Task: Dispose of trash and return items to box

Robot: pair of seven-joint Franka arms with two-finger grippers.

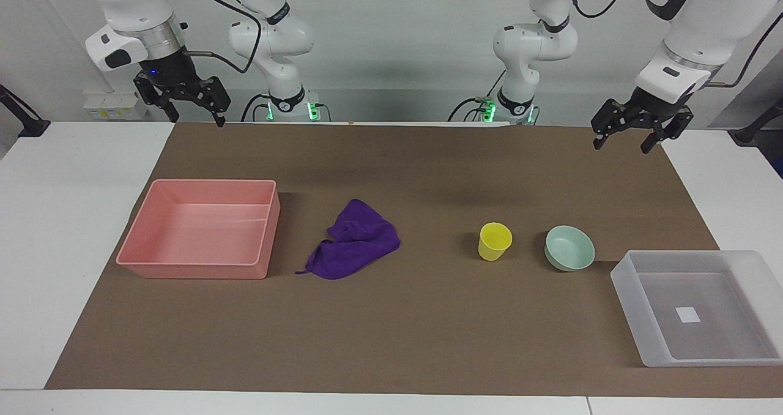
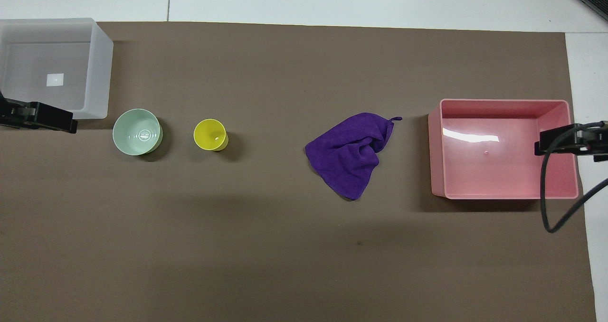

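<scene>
The purple cloth (image 1: 355, 240) (image 2: 351, 153) lies crumpled on the brown mat, beside the pink tray. The yellow cup (image 1: 494, 241) (image 2: 210, 135) stands upright beside the pale green bowl (image 1: 570, 248) (image 2: 137, 132), toward the left arm's end. The translucent box (image 1: 630, 299) (image 2: 102, 75) stands empty at that end, farther from the robots than the bowl, with a white sticker on its floor. My left gripper (image 1: 621, 147) (image 2: 47, 118) is open and empty, raised over the mat's corner at its own end. My right gripper (image 1: 197, 121) (image 2: 546, 144) is open and empty, raised at its own end.
An empty pink tray (image 1: 196, 262) (image 2: 434, 151) stands toward the right arm's end of the mat. The brown mat (image 1: 428, 341) covers most of the white table. A black cable (image 2: 546, 194) hangs from the right arm.
</scene>
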